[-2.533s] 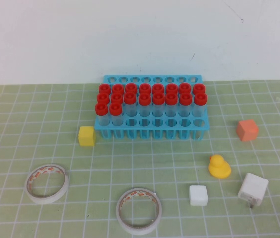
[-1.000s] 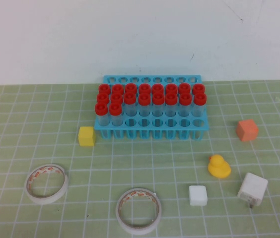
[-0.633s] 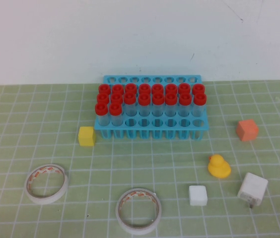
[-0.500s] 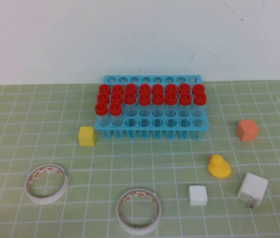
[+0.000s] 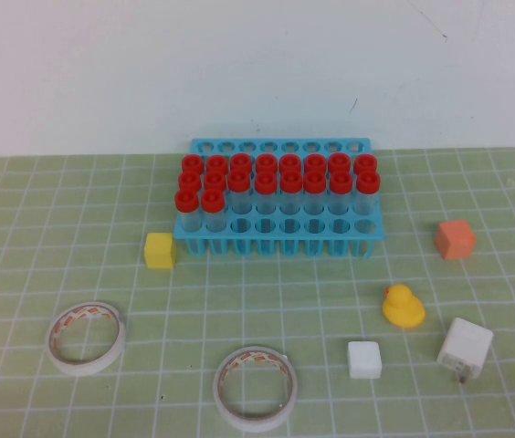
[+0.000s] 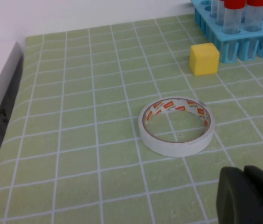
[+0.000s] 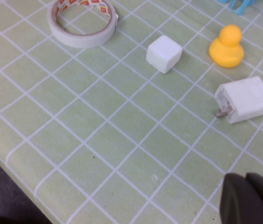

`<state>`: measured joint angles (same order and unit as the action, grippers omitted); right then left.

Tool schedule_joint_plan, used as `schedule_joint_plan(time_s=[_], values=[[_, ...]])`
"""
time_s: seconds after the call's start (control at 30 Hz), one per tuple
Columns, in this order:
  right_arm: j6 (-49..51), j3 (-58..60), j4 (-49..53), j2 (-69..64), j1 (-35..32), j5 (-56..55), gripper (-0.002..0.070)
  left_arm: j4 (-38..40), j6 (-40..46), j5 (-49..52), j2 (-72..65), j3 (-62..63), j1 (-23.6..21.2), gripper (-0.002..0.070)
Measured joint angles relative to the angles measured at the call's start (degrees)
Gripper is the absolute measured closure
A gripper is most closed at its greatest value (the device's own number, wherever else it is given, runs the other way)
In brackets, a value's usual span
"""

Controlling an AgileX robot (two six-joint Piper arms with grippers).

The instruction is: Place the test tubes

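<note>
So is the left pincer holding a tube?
No: left pincer hangs shut and empty over the mat near a tape roll; right pincer, also shut, hovers near the charger.
</note>
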<state>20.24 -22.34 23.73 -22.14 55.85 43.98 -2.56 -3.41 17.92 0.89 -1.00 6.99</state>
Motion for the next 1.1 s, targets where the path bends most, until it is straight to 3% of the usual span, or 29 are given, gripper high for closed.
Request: schedule_joint_plan(time_s=[0.33, 1.1], values=[[0.0, 0.0, 0.0, 0.0, 0.0, 0.0, 0.0678, 4.35, 2.92, 0.1, 0.0, 0.0, 0.0, 0.0675], [0.0, 0.0, 0.0, 0.0, 0.0, 0.0, 0.0678, 4.68, 3.41, 0.1, 0.0, 0.0, 0.0, 0.0676]])
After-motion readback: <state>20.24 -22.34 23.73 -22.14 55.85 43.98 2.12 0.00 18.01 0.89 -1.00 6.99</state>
